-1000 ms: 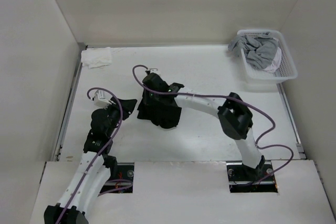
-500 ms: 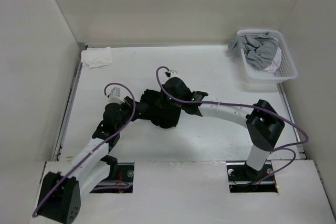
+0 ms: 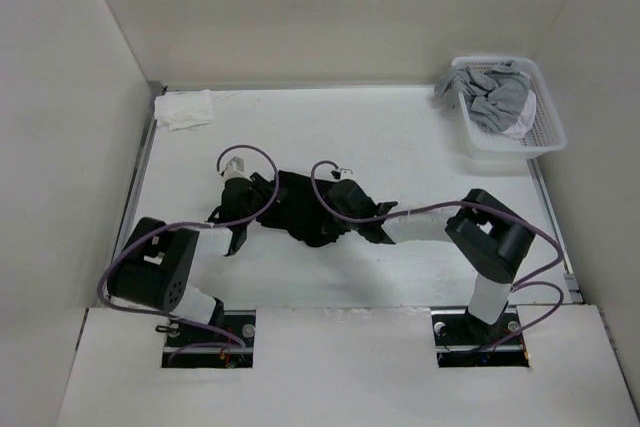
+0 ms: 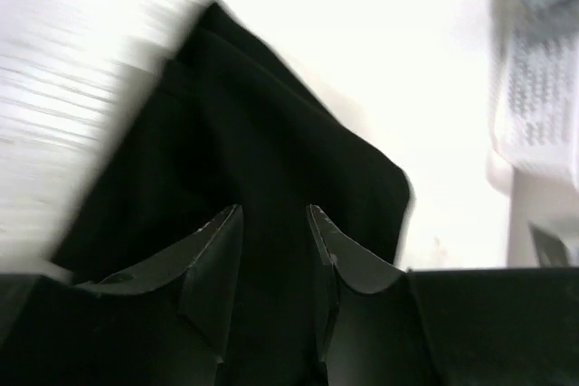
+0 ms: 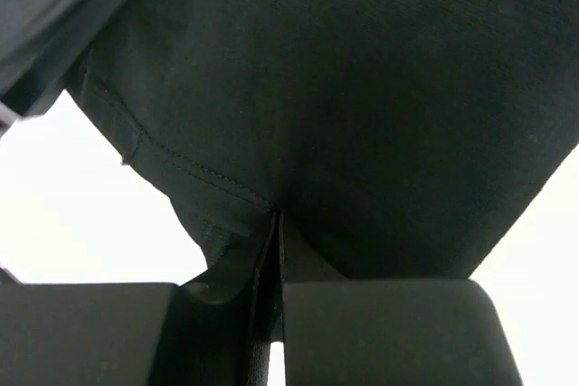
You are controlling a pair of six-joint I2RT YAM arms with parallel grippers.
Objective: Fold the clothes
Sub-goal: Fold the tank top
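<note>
- We see the right gripper (image 5: 277,217) pinched closed on a hemmed fold of the black shirt (image 3: 298,209).
- The left gripper (image 4: 271,214) has its jaws apart, over the same shirt.

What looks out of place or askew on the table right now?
The black garment lies fairly flat mid-table, its edges uneven, with the right gripper pinching a fold. Grey garments spill over the rim of the basket at the far right. Nothing looks damaged.
</note>
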